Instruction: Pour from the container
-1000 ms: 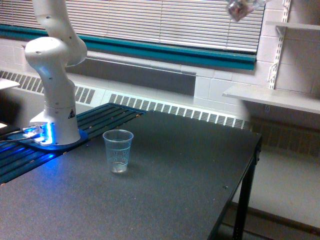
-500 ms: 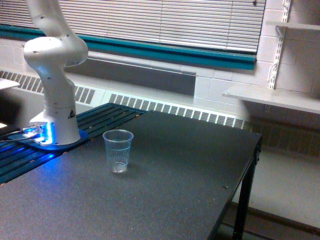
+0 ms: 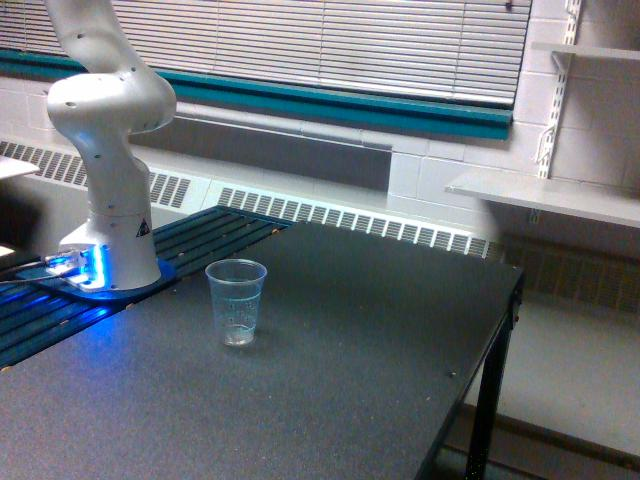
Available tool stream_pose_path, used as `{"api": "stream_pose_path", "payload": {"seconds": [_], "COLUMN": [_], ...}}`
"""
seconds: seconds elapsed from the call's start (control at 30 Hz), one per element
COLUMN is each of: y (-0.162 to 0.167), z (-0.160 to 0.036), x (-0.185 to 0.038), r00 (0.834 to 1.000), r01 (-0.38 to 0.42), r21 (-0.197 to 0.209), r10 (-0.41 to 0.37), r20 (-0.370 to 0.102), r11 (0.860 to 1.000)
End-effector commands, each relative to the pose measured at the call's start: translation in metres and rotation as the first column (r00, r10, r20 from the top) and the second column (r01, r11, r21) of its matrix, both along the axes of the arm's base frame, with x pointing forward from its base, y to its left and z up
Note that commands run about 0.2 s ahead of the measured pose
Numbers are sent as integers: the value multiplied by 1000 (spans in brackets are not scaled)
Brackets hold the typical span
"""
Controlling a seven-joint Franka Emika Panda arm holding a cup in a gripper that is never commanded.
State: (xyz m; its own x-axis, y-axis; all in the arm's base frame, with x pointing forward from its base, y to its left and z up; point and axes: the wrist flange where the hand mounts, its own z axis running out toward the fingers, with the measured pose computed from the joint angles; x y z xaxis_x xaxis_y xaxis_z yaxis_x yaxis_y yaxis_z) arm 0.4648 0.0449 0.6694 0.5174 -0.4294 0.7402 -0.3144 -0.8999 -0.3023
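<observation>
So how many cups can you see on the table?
1. A clear cup stands upright on the dark table, close to the robot's white base. The arm reaches up out of the picture, so another cup could be hidden up there.

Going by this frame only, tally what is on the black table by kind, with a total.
Clear cups with printed marks: 1, upright, apparently empty
Total: 1
The gripper and the pouring cup are out of frame, so they are not counted.
</observation>
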Motion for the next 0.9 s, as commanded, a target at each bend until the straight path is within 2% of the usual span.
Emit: {"api": "stream_pose_path", "payload": {"seconds": [0.03,0.27,0.53,0.9], "y": [-32,-53,-74,-99], "z": [-22,-45,-70,-106], "x": [-4,-12,-22,-38], "r00": [999,998,994,985], "r01": [30,58,75,91], "r21": [-33,-65,-108,-140], "r10": [-31,-60,-84,-110], "r20": [-18,-34,-76,-136], "r11": [999,996,991,986]}}
